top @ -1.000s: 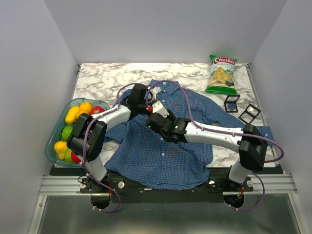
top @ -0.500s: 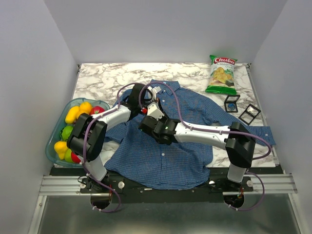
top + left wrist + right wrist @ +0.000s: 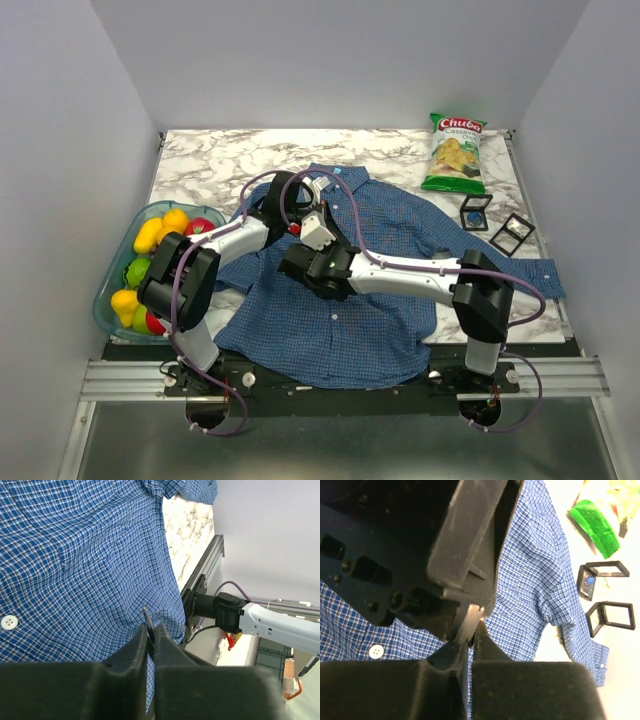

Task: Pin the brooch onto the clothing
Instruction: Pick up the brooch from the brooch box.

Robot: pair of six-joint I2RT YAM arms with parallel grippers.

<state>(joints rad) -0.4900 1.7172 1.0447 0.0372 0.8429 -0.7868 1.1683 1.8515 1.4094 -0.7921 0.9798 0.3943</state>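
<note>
Where the two arms meet over its upper chest, the clothing (image 3: 330,320) lies spread flat under both grippers: a soft blue shirt in a fine check, rumpled into shallow folds, with a round white button (image 3: 9,622) on the cloth off to the left gripper's side. The left gripper (image 3: 150,626) stands narrow, its blunt black fingers almost touching, and a dark sliver (image 3: 145,615), thin and flat, pokes out from between the tips just above the fabric; I cannot tell what it is. The right gripper (image 3: 470,637) is pinched nearly together too, with a pale strip (image 3: 472,617) caught between its tips. From above, the brooch (image 3: 293,228) cannot be made out between the two grippers. Right in front of the right gripper, the left arm's blocky black housing (image 3: 420,545) fills the view and hides whatever lies past the fingertips. Purple cables (image 3: 352,215) loop over the shirt beside both wrists. Out past the right gripper, on the glossy grey-veined marble worktop (image 3: 220,160), sit two small square black frames (image 3: 476,211) (image 3: 512,231), just beside each other, and beyond them a crinkly green snack bag (image 3: 455,152). Well behind the left gripper, beside that arm's elbow, a translucent teal tub (image 3: 100,300) holds smooth yellow, green and red fruit (image 3: 160,232).
</note>
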